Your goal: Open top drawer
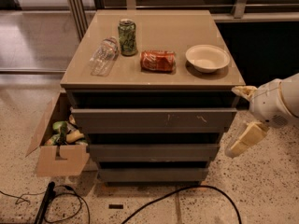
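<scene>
The top drawer point(149, 120) is the widest grey-brown front, just under the cabinet top, with pale scuff marks right of centre. A dark gap runs above it and its inside does not show. My gripper point(243, 116) is at the right of the cabinet, level with the drawer's right end. It is open: one pale finger point(244, 91) points at the cabinet's top corner, and the other point(245, 139) hangs lower beside the second drawer. It holds nothing.
On the cabinet top point(154, 78) lie a clear plastic bottle point(103, 55), a green can point(127, 37), a red can on its side point(158, 60) and a white bowl point(207, 58). An open cardboard box point(58, 141) stands at the left. Black cables point(187, 192) cross the floor in front.
</scene>
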Robot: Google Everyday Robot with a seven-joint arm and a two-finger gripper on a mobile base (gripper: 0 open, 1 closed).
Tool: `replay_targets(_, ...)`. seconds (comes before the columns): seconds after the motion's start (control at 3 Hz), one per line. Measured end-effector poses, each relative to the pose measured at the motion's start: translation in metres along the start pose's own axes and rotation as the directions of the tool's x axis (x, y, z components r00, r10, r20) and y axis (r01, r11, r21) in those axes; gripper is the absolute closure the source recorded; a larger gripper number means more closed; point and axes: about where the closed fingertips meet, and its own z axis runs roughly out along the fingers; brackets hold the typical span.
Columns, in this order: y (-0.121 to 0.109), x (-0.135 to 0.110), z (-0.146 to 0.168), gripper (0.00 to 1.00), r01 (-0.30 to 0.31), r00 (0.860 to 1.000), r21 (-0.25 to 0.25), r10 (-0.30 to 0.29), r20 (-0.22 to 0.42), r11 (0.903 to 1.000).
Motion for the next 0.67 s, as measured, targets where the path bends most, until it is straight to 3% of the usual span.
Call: replay_targets(0.67, -0.001, 0.003, 0.059, 0.00, -0.021, 1.000, -0.056, 0.022, 0.010, 0.9982)
